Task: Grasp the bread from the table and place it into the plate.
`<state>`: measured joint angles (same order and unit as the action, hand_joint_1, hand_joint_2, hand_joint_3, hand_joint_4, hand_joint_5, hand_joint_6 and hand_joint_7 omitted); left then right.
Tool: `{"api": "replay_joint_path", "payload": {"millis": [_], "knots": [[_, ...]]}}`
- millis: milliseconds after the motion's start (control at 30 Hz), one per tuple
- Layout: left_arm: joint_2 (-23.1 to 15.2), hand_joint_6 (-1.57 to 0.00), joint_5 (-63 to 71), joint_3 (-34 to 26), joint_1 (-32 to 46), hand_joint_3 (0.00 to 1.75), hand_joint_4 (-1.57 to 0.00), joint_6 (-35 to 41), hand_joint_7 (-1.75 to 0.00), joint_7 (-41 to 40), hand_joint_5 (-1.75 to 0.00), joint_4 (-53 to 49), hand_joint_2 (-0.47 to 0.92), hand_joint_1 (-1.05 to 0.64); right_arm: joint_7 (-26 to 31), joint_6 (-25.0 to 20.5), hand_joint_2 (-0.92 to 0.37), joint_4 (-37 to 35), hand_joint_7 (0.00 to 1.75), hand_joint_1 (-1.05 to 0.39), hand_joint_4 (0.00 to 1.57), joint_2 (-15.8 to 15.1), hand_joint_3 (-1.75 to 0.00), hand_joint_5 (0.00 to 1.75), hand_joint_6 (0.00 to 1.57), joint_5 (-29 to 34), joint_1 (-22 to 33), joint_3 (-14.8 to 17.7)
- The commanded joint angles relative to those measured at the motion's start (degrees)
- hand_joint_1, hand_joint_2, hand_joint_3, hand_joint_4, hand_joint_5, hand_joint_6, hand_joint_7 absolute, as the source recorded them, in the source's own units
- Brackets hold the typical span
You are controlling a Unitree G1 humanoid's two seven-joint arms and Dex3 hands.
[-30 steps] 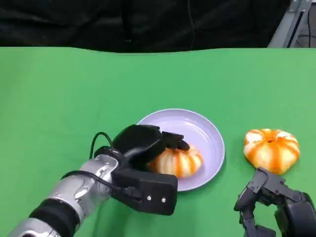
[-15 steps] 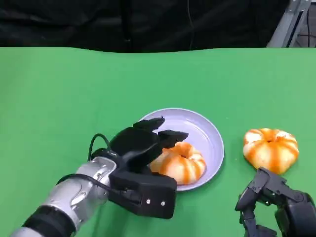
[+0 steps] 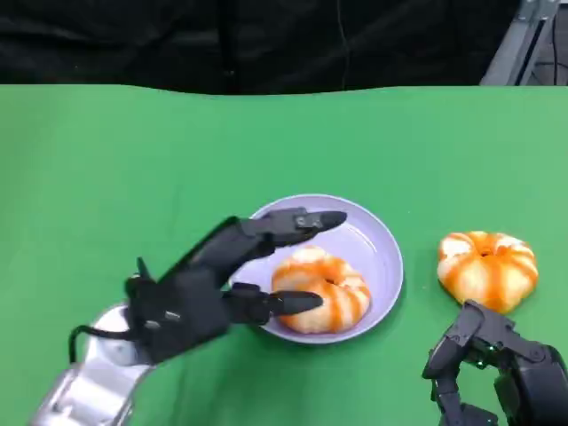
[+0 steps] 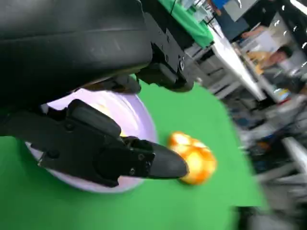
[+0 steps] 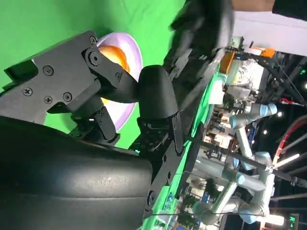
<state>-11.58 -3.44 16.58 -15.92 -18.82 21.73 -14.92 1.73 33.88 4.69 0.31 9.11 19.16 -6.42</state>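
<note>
From the head view, the bread lay in the lilac plate at mid-table; the left hand at its 9 o'clock was spread wide, holding nothing. A second bread sat at the plate's 3 o'clock, on the green table. The right hand, at 5 o'clock, seemed curled, though I could not tell. The left wrist view showed parted fingers over the plate. The right wrist view was blurred; plate visible

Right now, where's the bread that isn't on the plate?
In the head view, the loose bread lies on the green table, right of the plate, just beyond the right robot hand.
</note>
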Motion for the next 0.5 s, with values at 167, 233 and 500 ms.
{"api": "replay_joint_path", "payload": {"millis": [167,233,500], "knots": [[-2.14,-0.89,-18.87,-9.19,10.9,0.71,-0.76,21.66,-0.16,5.56,-0.75,21.07,0.73,-0.01,0.37,-0.04,-0.52,0.3,1.57,-0.16,0.82,-0.47,-1.17,1.75,0.74,-0.04,0.19,0.55],[-2.24,-0.94,-20.04,-10.17,12.2,0.96,-0.69,24.37,-0.18,5.43,-1.01,23.86,0.62,0.03,0.43,0.0,-0.52,0.35,1.57,-0.16,0.82,-0.4,-1.17,1.75,0.74,-0.04,0.27,0.52],[-3.59,-0.97,-29.93,-17.61,24.85,1.51,-0.91,32.3,-1.23,7.3,-1.61,35.75,0.53,0.13,-0.06,-0.67,-0.53,0.96,1.57,-0.16,0.81,-0.47,-1.17,1.75,0.73,-0.66,0.43,0.26]]}}
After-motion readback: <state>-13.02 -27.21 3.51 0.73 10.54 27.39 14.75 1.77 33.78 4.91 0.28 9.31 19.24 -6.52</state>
